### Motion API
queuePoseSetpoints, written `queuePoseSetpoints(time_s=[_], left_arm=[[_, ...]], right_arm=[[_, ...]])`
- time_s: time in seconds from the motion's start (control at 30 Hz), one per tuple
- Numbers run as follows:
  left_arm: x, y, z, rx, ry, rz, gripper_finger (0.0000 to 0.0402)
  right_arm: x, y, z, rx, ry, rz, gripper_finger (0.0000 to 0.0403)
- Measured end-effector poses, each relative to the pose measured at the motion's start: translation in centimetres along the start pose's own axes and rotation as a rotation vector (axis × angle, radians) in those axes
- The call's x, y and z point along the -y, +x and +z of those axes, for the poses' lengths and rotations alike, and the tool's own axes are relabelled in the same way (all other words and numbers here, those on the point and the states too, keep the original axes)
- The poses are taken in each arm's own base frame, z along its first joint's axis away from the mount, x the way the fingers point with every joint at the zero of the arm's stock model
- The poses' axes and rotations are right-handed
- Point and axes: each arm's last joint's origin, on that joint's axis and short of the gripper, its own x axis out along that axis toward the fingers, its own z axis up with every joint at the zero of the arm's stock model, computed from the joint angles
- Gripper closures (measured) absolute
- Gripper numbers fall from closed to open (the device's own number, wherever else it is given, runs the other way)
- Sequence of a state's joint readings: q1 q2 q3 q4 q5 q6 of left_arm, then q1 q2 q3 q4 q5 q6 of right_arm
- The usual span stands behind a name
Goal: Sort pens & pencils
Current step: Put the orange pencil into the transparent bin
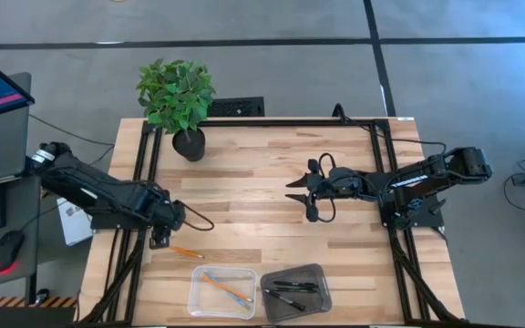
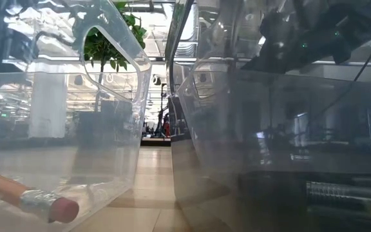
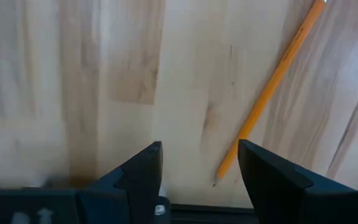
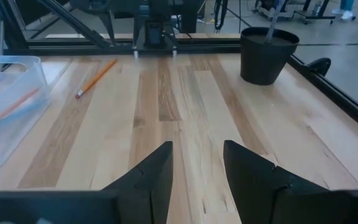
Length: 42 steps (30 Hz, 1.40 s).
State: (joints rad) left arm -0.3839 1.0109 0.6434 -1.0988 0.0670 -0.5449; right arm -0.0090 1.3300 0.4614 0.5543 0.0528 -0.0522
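Right up against the low camera sits a clear bin, and through its wall a pencil's pink eraser end shows, lying on the bin floor. From above, that clear bin holds one orange pencil and a light blue-grey pencil crossing it. Just beside it stands a darker tinted bin with the three black pens inside.

One more orange pencil lies loose on the wooden desk, near the clear bin's far left corner. The left end effector hangs low over the desk just beside that pencil, its fingers spread apart and holding nothing; in its wrist view the pencil's tip lies close to the gap between them.

The right end effector waits over the middle of the desk, fingers parted and empty, pointing toward the left arm. A potted plant stands at the far edge of the desk.
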Motion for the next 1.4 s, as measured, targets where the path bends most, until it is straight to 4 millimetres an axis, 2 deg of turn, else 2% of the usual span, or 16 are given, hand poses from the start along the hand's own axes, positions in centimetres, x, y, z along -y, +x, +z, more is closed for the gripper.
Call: queuePoseSetpoints(time_s=[0.57, 0.73, 1.0, 1.4], left_arm=[[1.5, 0.5, -0.9, -0.021, -0.228, -0.015, 0.0202], [1.9, 0.9, -1.3, -0.05, -0.19, 0.008, 0.0203], [2.9, 3.7, -1.6, -0.216, -0.059, 0.048, 0.0225], [3.6, 6.5, -0.9, -0.348, 0.041, 0.128, 0.0249]], right_arm=[[0.0, 0.0, 0.0, 0.0, 0.0, 0.0, 0.0238], [0.0, 0.0, 0.0, 0.0, 0.0, 0.0, 0.0238], [0.0, 0.0, 0.0, 0.0, 0.0, 0.0, 0.0238], [0.0, 0.0, 0.0, -0.001, 0.0, 0.0, 0.0238]])
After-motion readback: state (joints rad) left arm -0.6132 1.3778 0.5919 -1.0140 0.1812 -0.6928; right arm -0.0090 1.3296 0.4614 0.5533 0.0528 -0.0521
